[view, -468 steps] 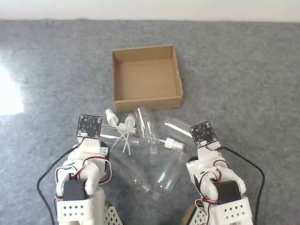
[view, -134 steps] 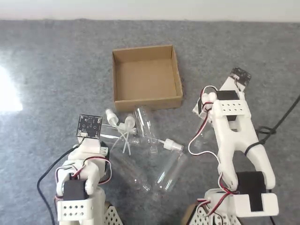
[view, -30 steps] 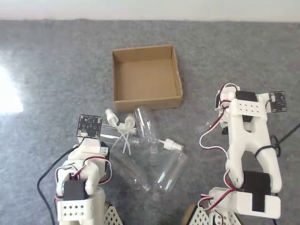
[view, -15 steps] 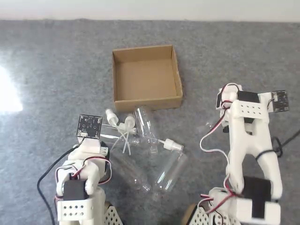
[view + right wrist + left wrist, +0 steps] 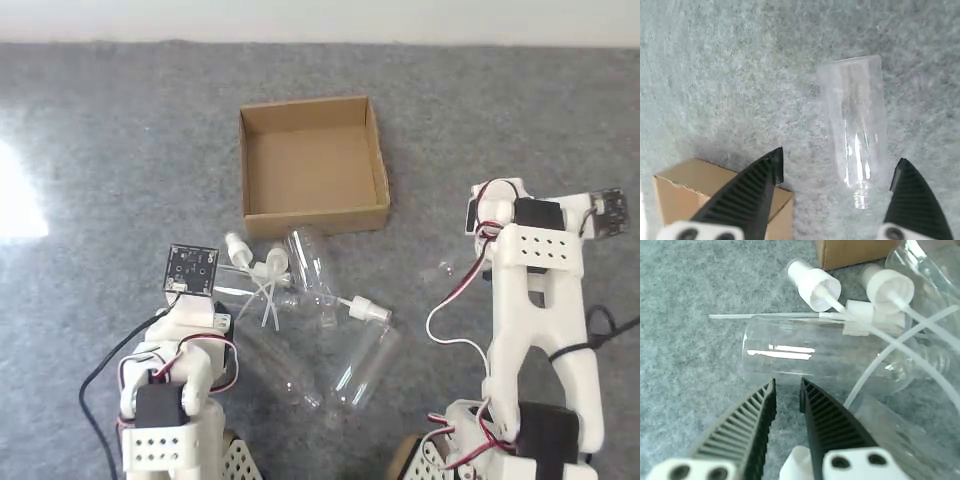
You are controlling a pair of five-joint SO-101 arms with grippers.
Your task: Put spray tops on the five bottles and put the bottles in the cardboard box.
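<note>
My right pincer (image 5: pixel 840 157) is wide open over a bottle (image 5: pixel 855 140) lying right below its gap (its neck is bare), so I think this is the grab: next, down and squeeze.

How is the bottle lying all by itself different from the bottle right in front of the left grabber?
The lone bottle lies by itself on the grey carpet. The pile bottle lies among other bottles, with tubes from the spray tops crossing it. The lone bottle sits framed by the wide-open right gripper. The pile bottle lies just past the left gripper. Both are clear, lie on their sides and are outside the cardboard box.
</note>
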